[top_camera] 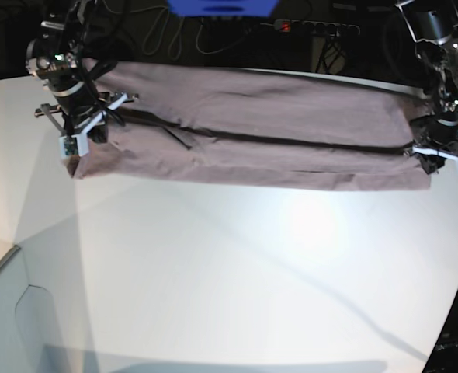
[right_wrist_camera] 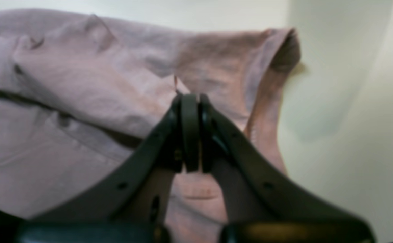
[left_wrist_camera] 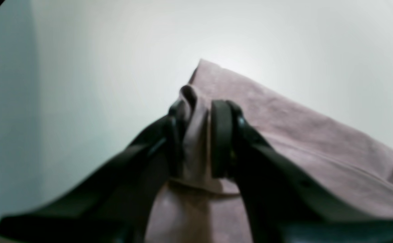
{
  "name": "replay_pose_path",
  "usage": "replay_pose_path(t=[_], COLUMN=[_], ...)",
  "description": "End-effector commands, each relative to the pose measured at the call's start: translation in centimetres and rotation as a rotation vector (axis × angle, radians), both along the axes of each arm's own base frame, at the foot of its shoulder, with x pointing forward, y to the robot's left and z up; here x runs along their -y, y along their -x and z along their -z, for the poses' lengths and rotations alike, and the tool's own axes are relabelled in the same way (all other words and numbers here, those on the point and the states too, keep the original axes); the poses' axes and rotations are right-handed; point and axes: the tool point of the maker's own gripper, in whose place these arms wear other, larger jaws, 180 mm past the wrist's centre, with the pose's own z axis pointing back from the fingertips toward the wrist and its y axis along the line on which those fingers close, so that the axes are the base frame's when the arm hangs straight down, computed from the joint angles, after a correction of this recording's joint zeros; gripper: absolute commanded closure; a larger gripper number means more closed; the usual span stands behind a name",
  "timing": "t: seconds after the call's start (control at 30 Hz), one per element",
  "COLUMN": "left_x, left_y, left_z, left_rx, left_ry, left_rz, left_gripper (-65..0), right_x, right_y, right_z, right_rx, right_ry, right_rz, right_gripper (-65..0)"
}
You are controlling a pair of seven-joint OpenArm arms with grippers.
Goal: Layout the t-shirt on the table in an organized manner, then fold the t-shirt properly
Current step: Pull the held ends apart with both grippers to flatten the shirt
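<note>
The mauve t-shirt is stretched wide across the far part of the white table, doubled over with a dark crease running along its length. My left gripper, on the base view's right, is letting go of one end. In the left wrist view the left gripper is opening around a bunched fold of the t-shirt. My right gripper holds the other end. Its wrist view shows the right gripper pinched tight on a thin edge of the t-shirt.
Cables and a power strip lie in the dark beyond the table's far edge, beside a blue object. The tabletop curves down at the near left. Broad white surface lies in front of the shirt.
</note>
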Motion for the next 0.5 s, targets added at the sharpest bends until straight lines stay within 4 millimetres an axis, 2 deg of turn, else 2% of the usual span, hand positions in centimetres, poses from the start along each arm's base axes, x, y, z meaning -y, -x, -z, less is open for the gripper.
replay_pose_path(t=[0.0, 0.03, 0.13, 0.2, 0.47], left_x=[-1.1, -1.1, -0.8, -0.9, -0.9], left_y=[-0.7, -0.7, -0.3, -0.2, -0.2], left_z=[-1.7, -1.7, -0.9, -0.7, -0.8], left_rx=[0.046, 0.045, -0.003, -0.025, -0.025], left_ry=[-0.032, -0.032, -0.013, -0.009, -0.009], left_rz=[-0.003, -0.003, 0.008, 0.013, 0.014], left_gripper=[-15.3, -18.2, -33.3, -40.1, -41.7], right_x=[0.1, 0.1, 0.0, 0.0, -0.1], right_y=[-0.6, -0.6, -0.2, -0.1, 0.2], right_z=[-0.9, -0.7, 0.1, 0.6, 2.1], right_rx=[0.041, 0.035, 0.014, 0.003, -0.035], right_ry=[0.0, -0.002, -0.011, -0.015, -0.032], right_rz=[-0.003, -0.002, 0.0, 0.0, 0.002], right_gripper=[0.0, 0.0, 0.0, 0.0, 0.0])
